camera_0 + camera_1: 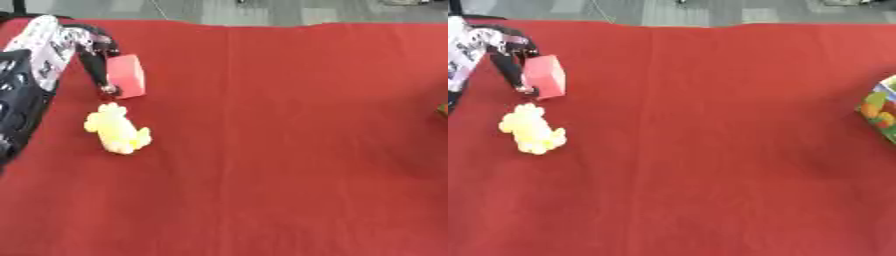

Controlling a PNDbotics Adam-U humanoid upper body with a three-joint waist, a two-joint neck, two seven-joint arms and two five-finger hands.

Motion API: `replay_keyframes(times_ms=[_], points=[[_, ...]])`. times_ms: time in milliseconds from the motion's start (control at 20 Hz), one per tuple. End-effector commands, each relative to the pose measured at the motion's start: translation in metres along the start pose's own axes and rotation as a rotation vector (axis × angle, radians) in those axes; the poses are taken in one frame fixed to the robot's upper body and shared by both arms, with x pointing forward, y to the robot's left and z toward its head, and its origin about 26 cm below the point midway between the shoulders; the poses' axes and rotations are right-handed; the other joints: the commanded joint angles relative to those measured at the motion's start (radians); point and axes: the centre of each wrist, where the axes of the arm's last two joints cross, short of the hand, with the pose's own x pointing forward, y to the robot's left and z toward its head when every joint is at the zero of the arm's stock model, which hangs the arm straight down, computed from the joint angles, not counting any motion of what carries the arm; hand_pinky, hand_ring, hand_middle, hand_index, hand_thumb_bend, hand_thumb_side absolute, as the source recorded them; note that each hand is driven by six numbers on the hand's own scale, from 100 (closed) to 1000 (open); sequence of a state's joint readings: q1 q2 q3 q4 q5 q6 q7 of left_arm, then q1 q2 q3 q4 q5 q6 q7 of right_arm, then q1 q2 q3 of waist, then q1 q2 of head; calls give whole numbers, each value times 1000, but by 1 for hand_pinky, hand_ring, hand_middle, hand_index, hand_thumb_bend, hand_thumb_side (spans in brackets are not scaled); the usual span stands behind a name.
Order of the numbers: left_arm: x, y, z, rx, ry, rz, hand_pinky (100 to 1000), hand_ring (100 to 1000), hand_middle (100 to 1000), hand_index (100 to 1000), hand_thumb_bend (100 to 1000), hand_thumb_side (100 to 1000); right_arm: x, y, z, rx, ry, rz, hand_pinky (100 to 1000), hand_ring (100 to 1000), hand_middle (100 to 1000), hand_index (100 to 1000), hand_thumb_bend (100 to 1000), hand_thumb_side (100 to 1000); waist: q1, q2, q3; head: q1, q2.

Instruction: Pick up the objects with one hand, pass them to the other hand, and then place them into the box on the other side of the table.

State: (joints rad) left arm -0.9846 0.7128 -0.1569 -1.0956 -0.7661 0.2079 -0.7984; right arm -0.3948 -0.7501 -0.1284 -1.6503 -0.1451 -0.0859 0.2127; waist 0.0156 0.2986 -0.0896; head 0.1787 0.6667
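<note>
Red cloth: left robot hand grasps upright pink block; yellow plush lies lengthwise beneath.

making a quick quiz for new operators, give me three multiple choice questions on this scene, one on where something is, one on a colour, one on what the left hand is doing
1. Where is the yellow soft toy?
A. left part of the red cloth, just nearer the camera than the pink block
B. inside the box
C. at the right edge

2. What colour is the block at the left hand?
A. blue
B. pink
C. green

3. What is the left hand doing?
A. resting far from everything
B. holding the toy
C. fingers curled on the pink block

Answers:
1 A, the toy lies on the cloth just below the block in both views.
2 B, it shows pink against the red cloth.
3 C, a dark finger runs down the block's side, gripping it.
</note>
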Motion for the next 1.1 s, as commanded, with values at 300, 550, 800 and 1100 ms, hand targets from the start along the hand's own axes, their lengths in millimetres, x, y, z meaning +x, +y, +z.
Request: replay_keyframes(times_ms=[300,550,800,1100], points=[[22,20,70,234,-190,92,781,720,592,544,100,150,9,-12,-1,-9,-21,26,1000,1000,823,908,100,599,-6,-39,11,-21,7],[41,-2,92,277,-382,186,772,696,565,545,100,210,12,-12,-2,-8,-37,16,1000,1000,823,908,100,579,-14,-47,15,-47,6],[56,-28,105,295,-484,234,749,670,543,546,100,253,15,-11,-3,-4,-50,7,1000,1000,822,908,100,563,-18,-53,18,-58,3],[76,-54,113,323,-580,294,745,651,544,553,100,278,22,-9,-5,8,-79,0,999,1000,827,908,100,534,-24,-60,22,-65,0]])
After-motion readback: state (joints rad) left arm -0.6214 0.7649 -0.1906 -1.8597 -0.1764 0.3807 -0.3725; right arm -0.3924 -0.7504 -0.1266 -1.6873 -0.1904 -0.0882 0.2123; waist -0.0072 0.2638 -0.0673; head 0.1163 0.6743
